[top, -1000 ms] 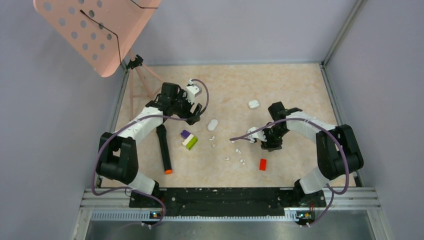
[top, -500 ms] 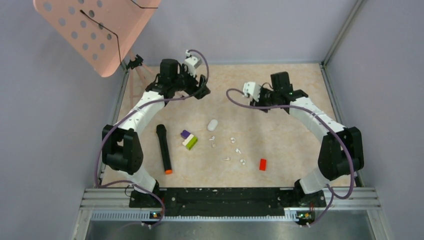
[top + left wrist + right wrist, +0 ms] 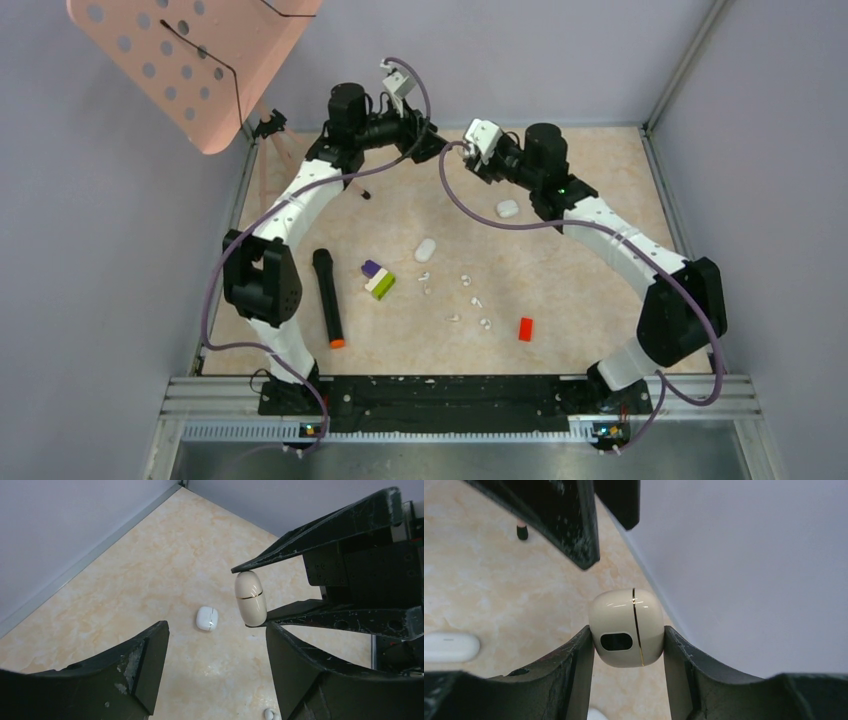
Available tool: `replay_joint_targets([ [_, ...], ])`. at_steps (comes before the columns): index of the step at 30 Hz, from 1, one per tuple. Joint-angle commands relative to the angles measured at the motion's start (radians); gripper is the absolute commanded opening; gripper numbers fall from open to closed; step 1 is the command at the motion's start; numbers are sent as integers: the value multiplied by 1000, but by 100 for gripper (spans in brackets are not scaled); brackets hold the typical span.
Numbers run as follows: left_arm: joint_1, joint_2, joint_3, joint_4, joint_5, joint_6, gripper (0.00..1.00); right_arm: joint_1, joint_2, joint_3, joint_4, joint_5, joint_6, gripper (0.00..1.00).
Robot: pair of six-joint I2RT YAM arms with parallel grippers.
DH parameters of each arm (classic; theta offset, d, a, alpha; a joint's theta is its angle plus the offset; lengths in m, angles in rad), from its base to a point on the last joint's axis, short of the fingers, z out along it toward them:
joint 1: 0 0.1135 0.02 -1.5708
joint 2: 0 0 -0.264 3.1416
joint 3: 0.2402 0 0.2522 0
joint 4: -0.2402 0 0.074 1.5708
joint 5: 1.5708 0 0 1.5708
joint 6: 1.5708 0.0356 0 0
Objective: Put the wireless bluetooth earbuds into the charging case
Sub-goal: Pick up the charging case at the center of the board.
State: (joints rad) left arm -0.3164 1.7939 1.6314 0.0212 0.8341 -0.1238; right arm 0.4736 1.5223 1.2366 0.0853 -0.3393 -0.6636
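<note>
Right wrist | right tool (image 3: pixel 626 636) clamped on cream charging case (image 3: pixel 623 611) | left tool (image 3: pixel 216 632) apart, empty, beside it

**Free room and obstacles.** Bare desk (image 3: pixel 610 165) lies right of the red brick (image 3: pixel 525 329). Mid-desk passage is hemmed by the far white case (image 3: pixel 508 209), near white case (image 3: pixel 426 250), earbuds (image 3: pixel 475 300), blocks (image 3: pixel 378 281) and microphone (image 3: pixel 328 298). Above the far edge, the spread left gripper (image 3: pixel 214 640) nearly meets the right gripper (image 3: pixel 626 640), which clamps a cream case (image 3: pixel 626 612). A pink stand (image 3: pixel 190 60) overhangs the left corner.
</note>
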Motion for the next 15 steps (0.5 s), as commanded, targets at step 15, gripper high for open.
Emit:
replay_joint_targets([
  [15, -34, 114, 134, 109, 125, -62, 65, 53, 65, 92, 149, 4, -8, 0],
])
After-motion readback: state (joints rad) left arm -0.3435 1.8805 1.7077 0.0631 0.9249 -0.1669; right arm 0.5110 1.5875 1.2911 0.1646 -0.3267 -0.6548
